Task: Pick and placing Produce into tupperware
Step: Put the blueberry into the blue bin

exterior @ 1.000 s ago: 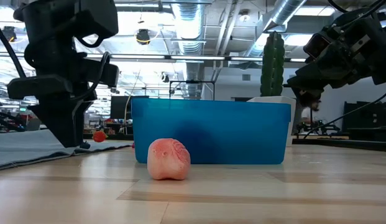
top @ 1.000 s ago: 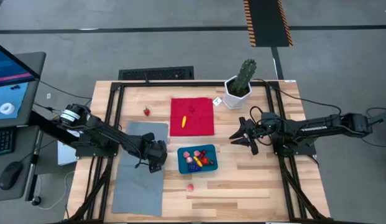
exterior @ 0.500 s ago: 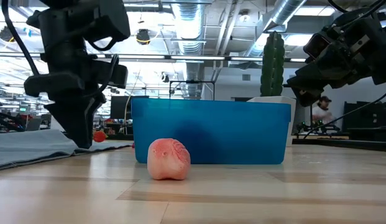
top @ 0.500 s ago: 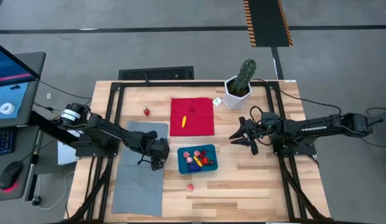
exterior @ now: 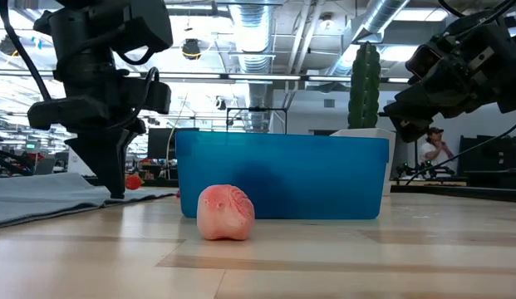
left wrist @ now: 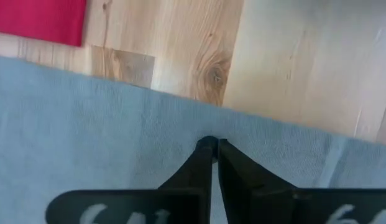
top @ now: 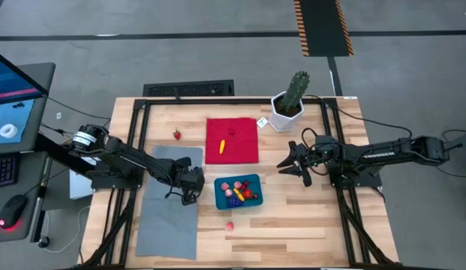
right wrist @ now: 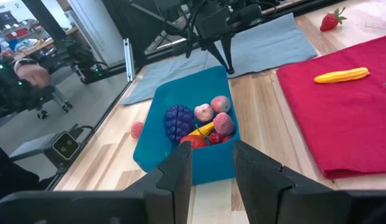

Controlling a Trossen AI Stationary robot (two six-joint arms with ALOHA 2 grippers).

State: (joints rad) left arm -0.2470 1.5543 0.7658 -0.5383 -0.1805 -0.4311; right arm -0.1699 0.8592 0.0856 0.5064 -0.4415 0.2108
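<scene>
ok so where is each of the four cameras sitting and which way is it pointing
High view: above the table, looking straight down; both arms show, left claw over the grey mat, right claw waiting right of the tupperware.
Low view: at table height, looking level across at the tupperware wall and a pink piece; both arms hang in from above.
Left wrist view: looking down on the mat past its own shut fingers.
Right wrist view: facing the filled tupperware, with its open fingers at the bottom.
Shared: the high and right wrist views both show the red cloth with the yellow piece.

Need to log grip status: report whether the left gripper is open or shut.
Shut. The left gripper has its fingers pressed together, empty, over the grey mat.
</scene>
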